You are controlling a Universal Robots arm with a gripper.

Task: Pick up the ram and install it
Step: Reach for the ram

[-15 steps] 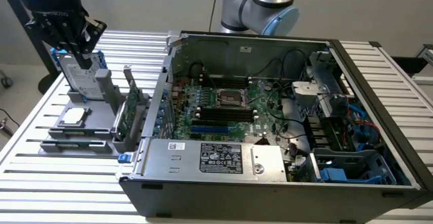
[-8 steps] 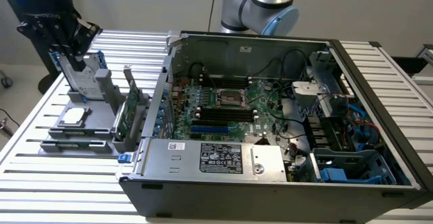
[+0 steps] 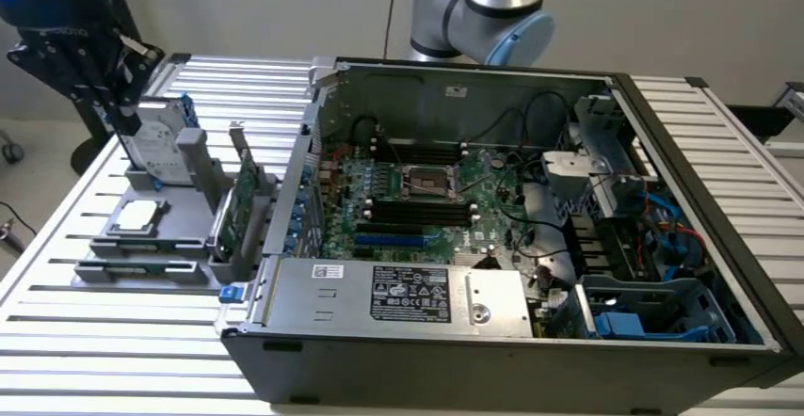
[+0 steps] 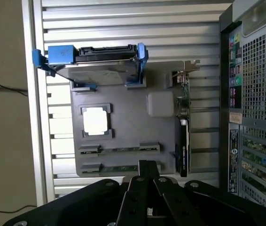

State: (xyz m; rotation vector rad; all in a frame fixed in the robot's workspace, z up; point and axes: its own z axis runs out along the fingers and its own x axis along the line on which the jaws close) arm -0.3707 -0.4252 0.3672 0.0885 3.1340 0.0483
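A grey holder tray (image 4: 128, 129) sits on the slatted worktop (image 3: 101, 360), at the exterior view's left of the open computer case (image 3: 503, 364). On the tray are a hard drive (image 3: 153, 134) in a blue caddy, a square silver processor (image 3: 138, 215) and an upright green expansion card (image 3: 248, 200) on the side toward the case. The ram (image 4: 121, 167) lies edge-up in a narrow slot at the tray's end farthest from the drive, past the processor. The card rises between the tray's slots and the case wall, and the drive stands tall at the opposite end. Bare slats lie open around the tray's outer sides, and the worktop's side rail (image 4: 38, 141) runs near the tray. The gripper (image 3: 123, 120) hangs above the ram end of the tray, pointing down, its fingers pressed together on nothing, well apart from the ram. The arm's grey-and-blue joint (image 3: 484, 7) shows behind the case.
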